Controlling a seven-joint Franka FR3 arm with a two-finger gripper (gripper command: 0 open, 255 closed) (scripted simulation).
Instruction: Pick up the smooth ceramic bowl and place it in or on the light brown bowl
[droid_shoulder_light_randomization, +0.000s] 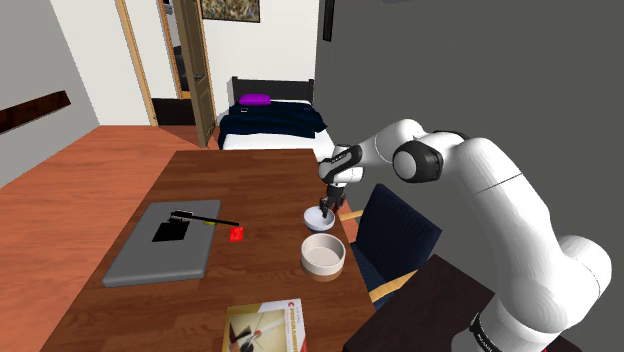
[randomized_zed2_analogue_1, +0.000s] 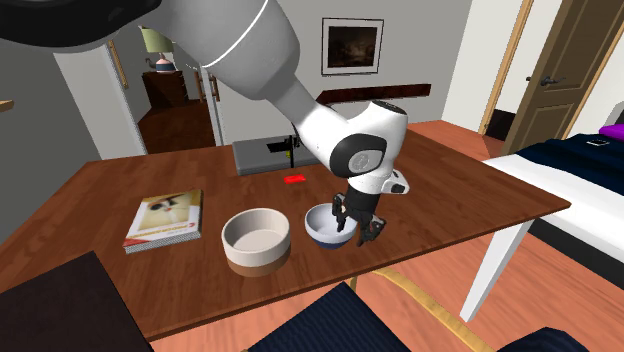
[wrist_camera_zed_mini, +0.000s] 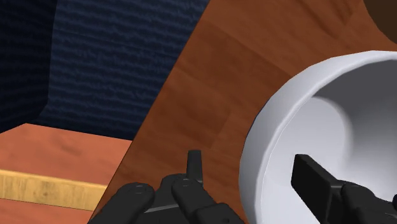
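Task barely begun: the approach looks done, the grasp isn't. The gripper (randomized_zed2_analogue_1: 353, 230) is low at the small white bowl (randomized_zed2_analogue_1: 318, 226), fingers apart and straddling its wall. In the wrist view one finger (wrist_camera_zed_mini: 318, 181) sits inside the bowl and the other is outside, w/ a gap of bare tabletop (randomized_zed2_analogue_1: 450, 200) between it and the rim. So nothing's clamped. The bowl looks to rest flat on the tabletop, near the edge by the dark blue chair (droid_shoulder_light_randomization: 400, 235).

Target is the light brown bowl (randomized_zed2_analogue_1: 256, 240): empty, upright, just beside the white one. It's at 9 o'clock from it in the second exterior view and 6 o'clock in the shoulder view. They seem close but apart.

Left to do, by my read: close on the rim, lift clear, short carry over, lower in, let go. The target is wider, so nesting should go OK. A rim pinch on a smooth wall may slip or tip, so lift slow.

Also on the tabletop, well apart & not in the way: a book (randomized_zed2_analogue_1: 165, 218), a grey slab (droid_shoulder_light_randomization: 160, 250), a small red item (randomized_zed2_analogue_1: 295, 179).
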